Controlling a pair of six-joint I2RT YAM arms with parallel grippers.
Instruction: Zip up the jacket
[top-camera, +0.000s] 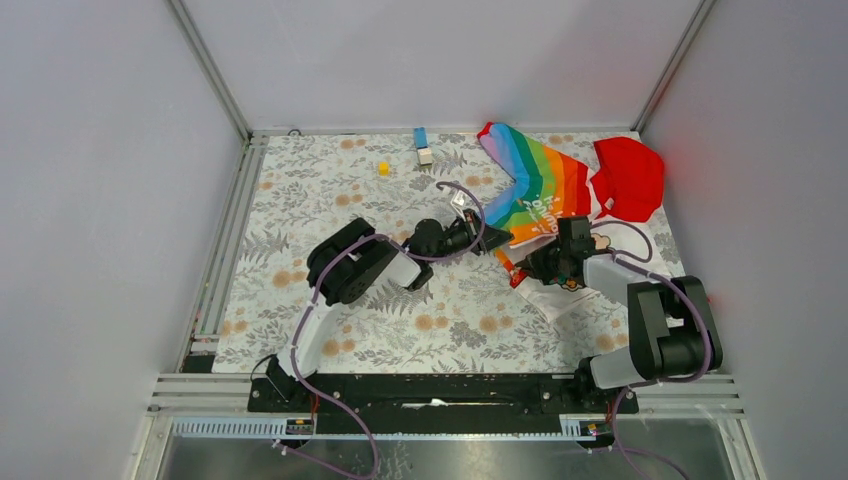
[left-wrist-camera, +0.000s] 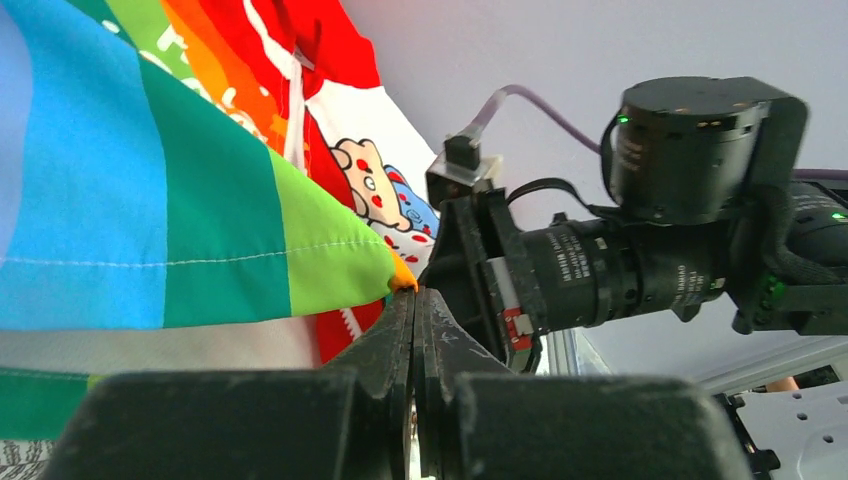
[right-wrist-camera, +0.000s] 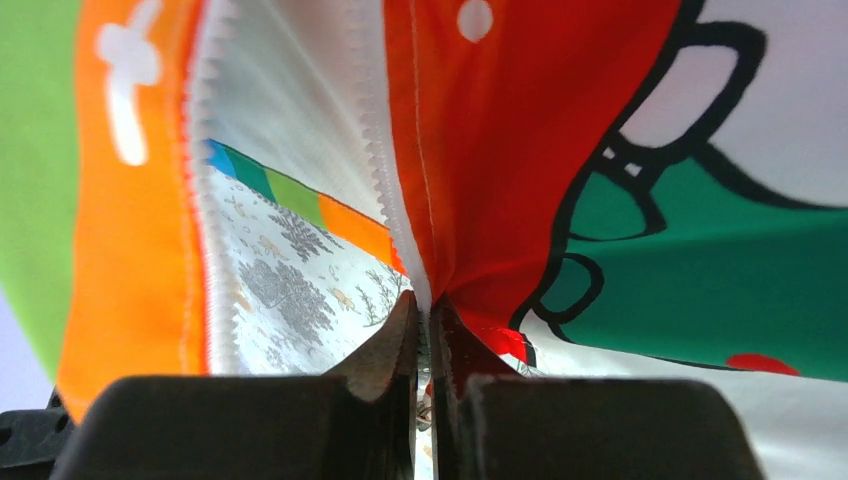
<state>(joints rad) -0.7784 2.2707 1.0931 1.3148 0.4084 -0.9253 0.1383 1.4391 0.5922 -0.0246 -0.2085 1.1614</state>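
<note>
Both your grippers pinch the open jacket.
Your left gripper is clamped on a rainbow hem corner; your right gripper nips the zipper edge.

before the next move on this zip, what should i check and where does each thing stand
1. Left gripper shut on the jacket corner: ok.
2. Right gripper shut on fabric beside the zipper teeth: ok.
3. Two tooth rows joined: not ok, they gape, and the floral mat shows between them.
4. Zipper slider found: cannot tell, no view shows it.
5. Grippers apart from each other: ok, though close.
</note>
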